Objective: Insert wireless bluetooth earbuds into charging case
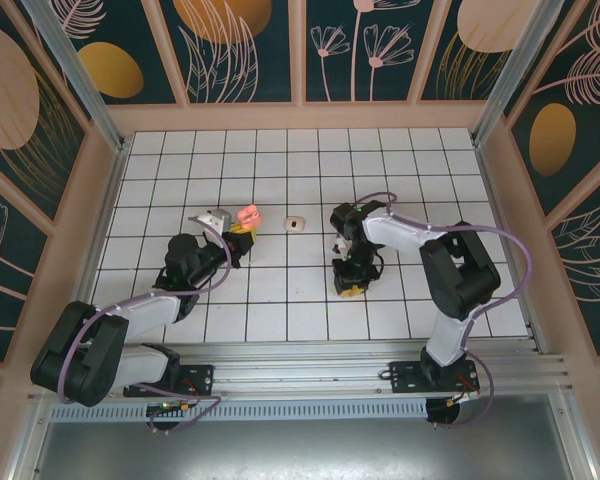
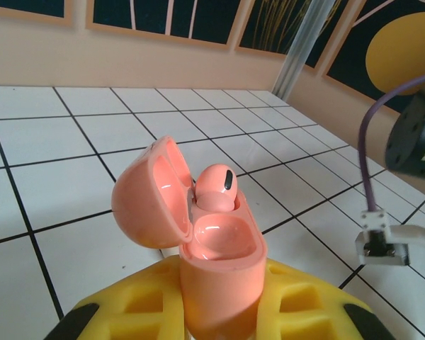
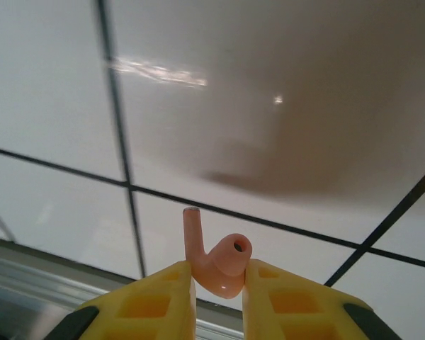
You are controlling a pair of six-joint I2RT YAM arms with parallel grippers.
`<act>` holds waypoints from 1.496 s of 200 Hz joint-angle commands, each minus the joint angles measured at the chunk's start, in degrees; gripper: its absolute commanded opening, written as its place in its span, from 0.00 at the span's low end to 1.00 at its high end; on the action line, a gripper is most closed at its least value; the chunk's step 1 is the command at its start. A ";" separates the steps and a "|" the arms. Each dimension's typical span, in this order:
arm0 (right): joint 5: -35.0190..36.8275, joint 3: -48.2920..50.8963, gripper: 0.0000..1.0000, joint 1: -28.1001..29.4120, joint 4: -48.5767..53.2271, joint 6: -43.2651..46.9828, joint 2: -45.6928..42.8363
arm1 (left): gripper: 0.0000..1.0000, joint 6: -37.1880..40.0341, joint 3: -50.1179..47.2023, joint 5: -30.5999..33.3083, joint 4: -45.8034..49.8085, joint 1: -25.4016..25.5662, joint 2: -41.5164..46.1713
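Note:
My left gripper point(image 2: 216, 287) is shut on the lower body of a pink charging case point(image 2: 219, 269), held upright with its lid point(image 2: 145, 202) swung open to the left. One pinkish earbud point(image 2: 217, 185) sits in the far slot; the near slot is empty. From above, the case point(image 1: 248, 213) is just beyond the left gripper point(image 1: 242, 232), left of centre. My right gripper point(image 3: 218, 273) is shut on another pinkish earbud point(image 3: 223, 265), stem pointing away from the fingers, above the white tiles. This gripper point(image 1: 351, 288) hangs right of centre. A pale beige rounded object lies between the arms.
White tiled floor point(image 1: 280, 160) with dark grid lines, walled by wooden panels point(image 1: 300, 115). Part of the right arm point(image 2: 414, 145) with a purple cable point(image 2: 368, 163) stands to the right in the left wrist view. An aluminium rail point(image 1: 300, 365) runs along the near edge.

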State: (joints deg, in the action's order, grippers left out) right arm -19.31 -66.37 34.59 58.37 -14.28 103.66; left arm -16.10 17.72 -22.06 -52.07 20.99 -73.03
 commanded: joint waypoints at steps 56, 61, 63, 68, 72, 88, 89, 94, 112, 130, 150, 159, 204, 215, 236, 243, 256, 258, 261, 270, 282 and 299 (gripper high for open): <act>5.45 -9.46 0.24 -1.28 2.44 4.20 12.05 | 0.00 1.43 1.30 -1.13 1.27 -0.32 0.61; 5.30 -10.18 0.24 -1.36 2.22 4.39 12.46 | 0.00 1.42 1.28 -1.07 1.34 -0.29 0.68; 5.20 -10.56 0.24 -1.39 2.13 4.52 12.56 | 0.00 1.44 1.29 -0.99 1.36 -0.33 0.70; 5.02 -11.17 0.24 -1.46 1.82 4.64 12.81 | 0.00 1.48 1.30 -1.01 1.45 -0.29 0.77; 4.99 -11.72 0.24 -1.68 1.67 4.63 13.01 | 0.00 1.51 1.28 -1.04 1.53 -0.29 0.82; 5.32 -13.47 0.23 -2.05 1.53 4.91 13.08 | 0.00 1.66 1.40 -1.09 1.80 -0.34 0.81; 5.29 -13.50 0.23 -2.06 1.51 4.89 13.03 | 0.00 1.72 1.38 -1.07 1.80 -0.30 0.80; 5.11 -13.83 0.22 -2.15 1.26 4.97 12.65 | 0.00 1.83 1.51 -1.29 1.80 -0.27 0.81; 3.26 -13.60 0.22 -2.82 -0.68 5.07 9.13 | 0.00 2.81 1.38 -1.87 1.89 -0.34 0.57; -0.68 -11.64 0.22 -2.89 -2.78 4.49 5.26 | 0.00 3.47 1.36 -2.34 1.59 -0.34 0.10; -3.36 -9.13 0.22 -4.85 -3.64 5.05 2.15 | 0.00 3.50 1.83 -3.81 0.93 -0.32 -0.70; -4.03 -8.13 0.21 -4.89 -4.49 5.74 0.58 | 0.00 3.84 2.14 -5.40 0.53 -0.32 -1.12; -15.18 -3.50 0.21 -5.34 -15.29 8.88 -11.00 | 0.00 14.74 2.35 -13.68 2.08 0.80 -0.73; -20.98 -2.66 0.21 -5.73 -16.68 9.15 -12.13 | 0.00 21.49 2.82 -13.71 5.58 2.18 0.01; -27.12 -1.39 0.21 -5.66 -16.67 9.97 -12.98 | 0.00 33.76 3.53 -12.28 10.62 5.34 0.83; -28.25 -0.80 0.21 -5.63 -16.71 9.88 -13.32 | 0.00 36.20 3.45 -12.02 10.62 5.99 0.88; -31.16 0.19 0.21 -5.66 -16.87 9.87 -14.09 | 0.00 39.01 3.16 -11.45 9.45 6.66 0.66; -31.63 0.36 0.21 -5.67 -16.88 9.95 -14.20 | 0.00 39.38 3.17 -11.43 9.32 6.75 0.62; -32.25 0.59 0.21 -5.67 -16.93 9.97 -14.46 | 0.00 39.89 3.20 -11.39 9.16 6.84 0.55; -32.89 1.12 0.21 -5.63 -17.15 9.89 -15.23 | 0.00 41.22 3.26 -10.75 8.63 7.12 0.07; -30.54 1.38 0.21 -5.67 -17.10 9.65 -16.16 | 0.00 41.54 4.08 -9.73 8.85 7.22 -0.80; -24.09 1.26 0.21 -5.67 -15.22 9.86 -16.30 | 0.00 41.50 5.54 -9.08 10.32 7.30 -2.05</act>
State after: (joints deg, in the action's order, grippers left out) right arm -46.50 -65.32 29.28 42.24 -5.82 89.95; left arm 20.43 20.18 -32.27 -42.83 27.90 -73.60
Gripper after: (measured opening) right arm 0.213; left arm 0.171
